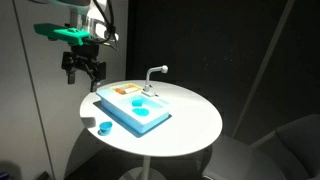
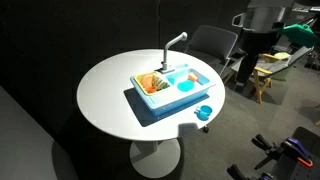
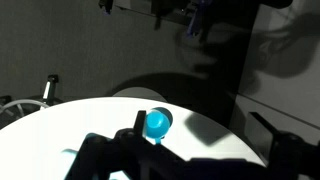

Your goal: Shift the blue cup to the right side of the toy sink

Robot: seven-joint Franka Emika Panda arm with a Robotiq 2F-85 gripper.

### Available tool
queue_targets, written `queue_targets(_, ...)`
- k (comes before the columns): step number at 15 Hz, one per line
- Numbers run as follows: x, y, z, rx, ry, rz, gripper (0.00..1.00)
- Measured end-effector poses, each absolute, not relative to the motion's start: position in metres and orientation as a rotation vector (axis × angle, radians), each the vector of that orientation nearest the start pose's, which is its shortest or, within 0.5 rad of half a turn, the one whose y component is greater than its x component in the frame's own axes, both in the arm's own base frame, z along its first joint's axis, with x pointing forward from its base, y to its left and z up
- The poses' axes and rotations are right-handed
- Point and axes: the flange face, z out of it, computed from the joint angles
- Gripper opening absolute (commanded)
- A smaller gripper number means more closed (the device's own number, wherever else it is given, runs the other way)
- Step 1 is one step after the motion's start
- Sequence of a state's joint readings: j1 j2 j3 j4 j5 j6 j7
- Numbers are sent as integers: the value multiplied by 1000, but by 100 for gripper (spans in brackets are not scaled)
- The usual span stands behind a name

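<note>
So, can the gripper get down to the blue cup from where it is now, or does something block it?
Probably yes. The gripper hangs open well above the table, and the blue cup stands alone near the table's edge, apart from the toy sink. Nothing shows between them.

No legible text, label, brand or number anywhere in these views.
</note>
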State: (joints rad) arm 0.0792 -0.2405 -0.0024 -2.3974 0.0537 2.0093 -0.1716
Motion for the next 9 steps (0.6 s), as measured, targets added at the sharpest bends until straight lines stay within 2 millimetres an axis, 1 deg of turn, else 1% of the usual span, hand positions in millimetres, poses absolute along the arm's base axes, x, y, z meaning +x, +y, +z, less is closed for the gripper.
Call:
queue_targets(5, 442, 37, 395, -3061, -340, 217, 100)
queue_targets(9, 456, 33, 385, -3072, -335, 138, 100)
